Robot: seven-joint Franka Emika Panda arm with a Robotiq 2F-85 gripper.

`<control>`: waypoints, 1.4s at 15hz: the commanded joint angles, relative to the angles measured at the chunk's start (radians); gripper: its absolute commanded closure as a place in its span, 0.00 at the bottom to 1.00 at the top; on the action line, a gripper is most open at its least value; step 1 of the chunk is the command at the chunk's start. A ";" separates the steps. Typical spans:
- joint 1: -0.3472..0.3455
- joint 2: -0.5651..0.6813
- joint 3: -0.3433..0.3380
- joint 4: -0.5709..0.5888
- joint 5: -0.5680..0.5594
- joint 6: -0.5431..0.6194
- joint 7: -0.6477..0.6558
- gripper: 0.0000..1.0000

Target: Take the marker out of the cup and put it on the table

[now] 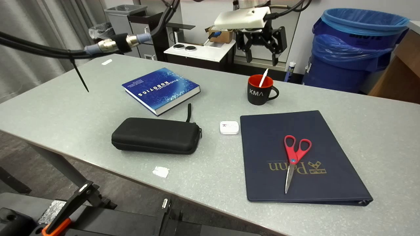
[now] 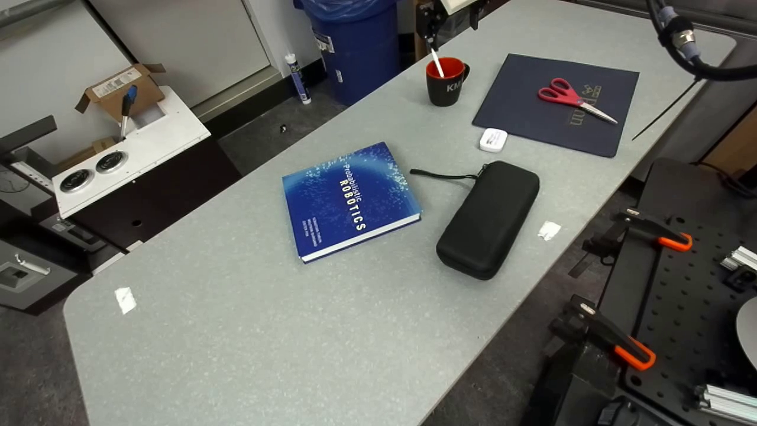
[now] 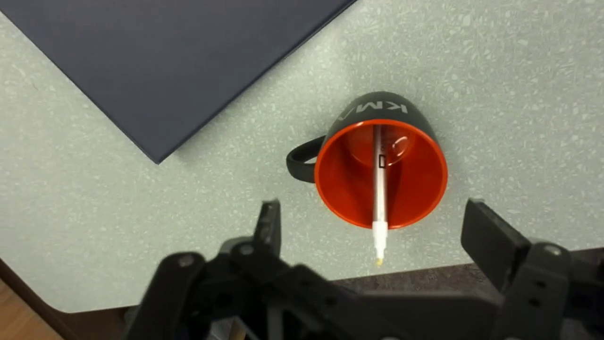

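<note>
The black cup [image 1: 257, 95] with red inside stands upright near the table's edge in both exterior views [image 2: 445, 94]. The marker [image 1: 263, 78] looks white here and leans inside the cup, its tip above the rim; it also shows in an exterior view [image 2: 436, 63]. In the wrist view, the marker [image 3: 380, 198] lies across the cup's red inside [image 3: 351, 191], tip toward the gripper. My gripper [image 1: 262, 61] is open and empty, above and apart from the cup. In the wrist view its fingers [image 3: 373, 208] stand either side of the marker without touching it. The table [image 1: 203, 183] is light grey.
A dark blue folder [image 1: 272, 144] with red-handled scissors [image 1: 294, 155] lies near the cup. A small white box [image 1: 229, 127], a blue book [image 1: 162, 88] and a black case [image 1: 156, 136] are on the table. A cable [image 1: 59, 52] hangs over it. A blue bin [image 1: 347, 65] stands beyond the edge.
</note>
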 commanded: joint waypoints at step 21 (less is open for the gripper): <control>0.020 0.328 -0.040 0.360 0.094 -0.027 0.062 0.00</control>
